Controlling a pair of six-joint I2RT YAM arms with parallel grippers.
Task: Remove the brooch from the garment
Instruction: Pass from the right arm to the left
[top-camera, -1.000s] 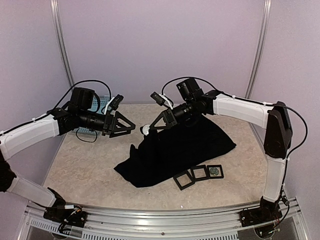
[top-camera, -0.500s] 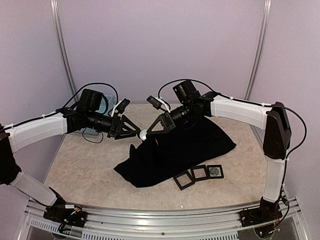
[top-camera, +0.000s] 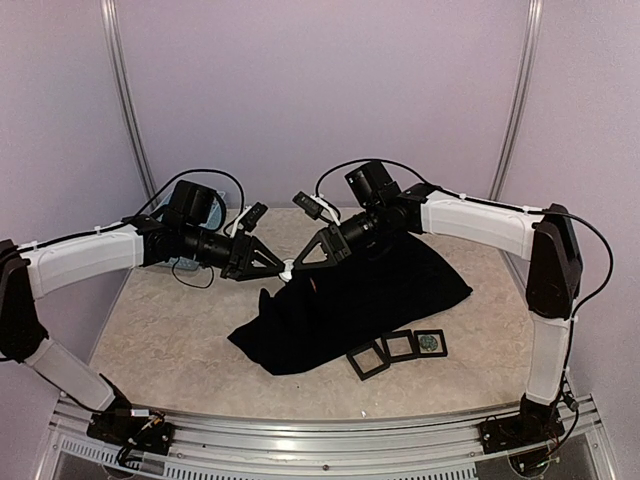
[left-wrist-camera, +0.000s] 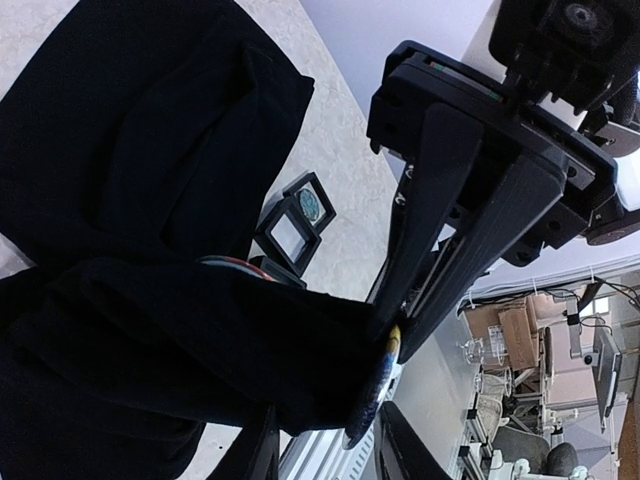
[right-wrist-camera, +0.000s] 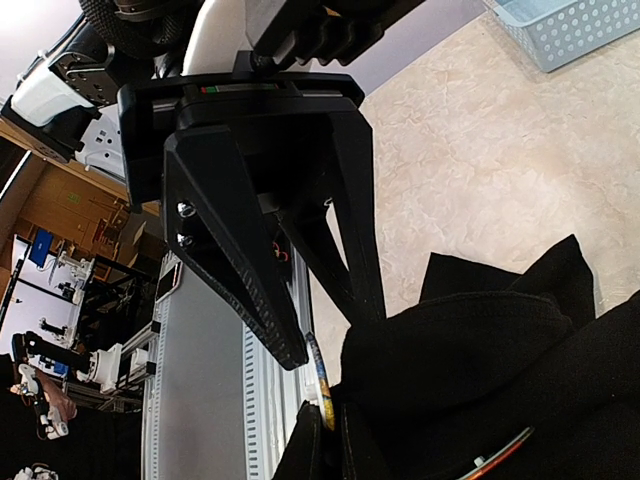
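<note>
The garment (top-camera: 370, 300) lies heaped on the table (top-camera: 170, 340), its left corner lifted. The right gripper (top-camera: 299, 263) is clamped on that fold. Just left of it sits the brooch (top-camera: 287, 267) — edge-on to the left gripper (top-camera: 276, 265), the nearer tool, whose jaws stand apart either side, not yet pinching.

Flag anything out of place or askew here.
The garment lies bunched, one corner held up off the table by the right gripper, jaws shut on the fabric, with the brooch at that raised tip. Nothing spilled or damaged.
</note>
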